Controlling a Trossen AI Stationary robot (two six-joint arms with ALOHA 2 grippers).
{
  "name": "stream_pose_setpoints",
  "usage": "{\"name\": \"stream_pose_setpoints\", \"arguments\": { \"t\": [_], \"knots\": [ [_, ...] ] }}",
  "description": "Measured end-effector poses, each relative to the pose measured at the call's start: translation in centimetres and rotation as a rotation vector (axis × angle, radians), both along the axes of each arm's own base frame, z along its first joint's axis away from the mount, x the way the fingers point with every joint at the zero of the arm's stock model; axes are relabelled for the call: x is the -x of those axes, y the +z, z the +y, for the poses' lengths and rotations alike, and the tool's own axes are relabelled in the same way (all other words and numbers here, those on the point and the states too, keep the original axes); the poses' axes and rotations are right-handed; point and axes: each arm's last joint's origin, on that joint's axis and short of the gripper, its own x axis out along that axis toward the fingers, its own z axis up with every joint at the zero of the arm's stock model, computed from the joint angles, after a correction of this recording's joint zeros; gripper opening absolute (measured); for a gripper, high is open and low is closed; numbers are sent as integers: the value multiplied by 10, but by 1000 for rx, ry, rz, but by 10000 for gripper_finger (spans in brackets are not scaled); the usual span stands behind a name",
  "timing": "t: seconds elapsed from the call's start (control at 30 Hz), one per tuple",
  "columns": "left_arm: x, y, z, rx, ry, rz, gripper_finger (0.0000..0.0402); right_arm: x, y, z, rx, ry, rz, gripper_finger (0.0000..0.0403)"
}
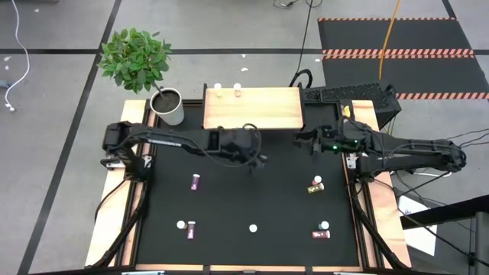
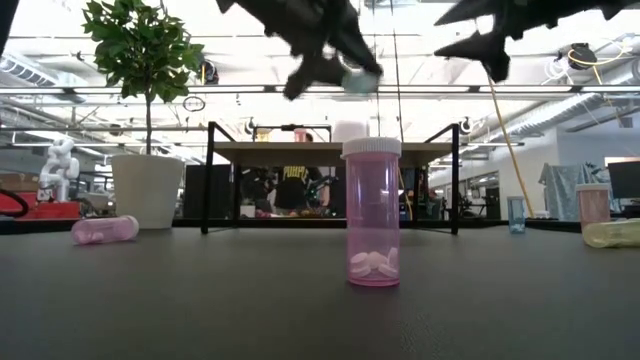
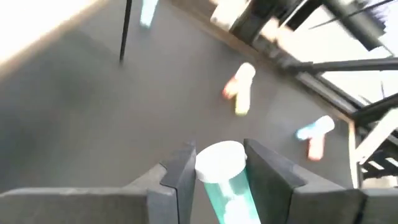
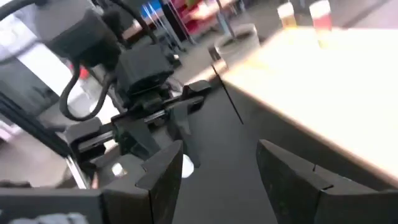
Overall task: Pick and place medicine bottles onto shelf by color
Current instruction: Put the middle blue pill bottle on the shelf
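Note:
My left gripper (image 1: 257,158) is shut on a teal bottle with a white cap (image 3: 221,169), high above the table just in front of the wooden shelf (image 1: 252,108); it also shows in the low view (image 2: 345,72). Two bottles (image 1: 228,92) stand at the shelf's far edge. My right gripper (image 1: 309,142) is open and empty, in the air near the shelf's right end. Several bottles are on the black table: a pink one (image 2: 372,215) stands upright in the near middle (image 1: 253,228), a pink one (image 1: 195,182) lies at the left, and a yellow one (image 1: 315,186) lies at the right. My left gripper pinches the teal bottle between its two fingers (image 3: 180,177), on the body just below the white cap (image 3: 219,160). The bottle lies along the fingers, with its cap end toward the fingertips. It is lifted clear of the table (image 2: 360,80).
A white plant pot (image 1: 169,107) stands left of the shelf. Two more bottles (image 1: 187,228) are at the near left and two (image 1: 322,231) at the near right. A dark keyboard-like object (image 1: 348,95) sits behind the right arm.

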Motion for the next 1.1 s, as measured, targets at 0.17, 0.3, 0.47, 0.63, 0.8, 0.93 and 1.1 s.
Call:
{"name": "stream_pose_setpoints", "arguments": {
  "t": [0.17, 0.3, 0.47, 0.63, 0.8, 0.93, 1.1],
  "knots": [
    [5, 43, 7, -206, -77, -261, 125, -13, -1, -6, -45, 38, -40, 199],
    [9, 69, 18, -232, -34, -441, 125, -24, 6, -8, -96, 164, -146, 199],
    [11, 82, 31, -219, 6, -574, 125, -30, 13, -14, -96, 187, -245, 199],
    [12, 87, 40, -232, 13, -621, 125, -36, 18, -21, -123, 224, -341, 205],
    [13, 89, 47, -264, 27, -635, 125, -47, 14, -29, -159, 238, -374, 237],
    [14, 91, 53, -274, 41, -655, 125, -58, 12, -35, -159, 245, -389, 258],
    [15, 91, 58, -292, 50, -647, 124, -65, 11, -37, -101, 247, -393, 258]
  ]
}}
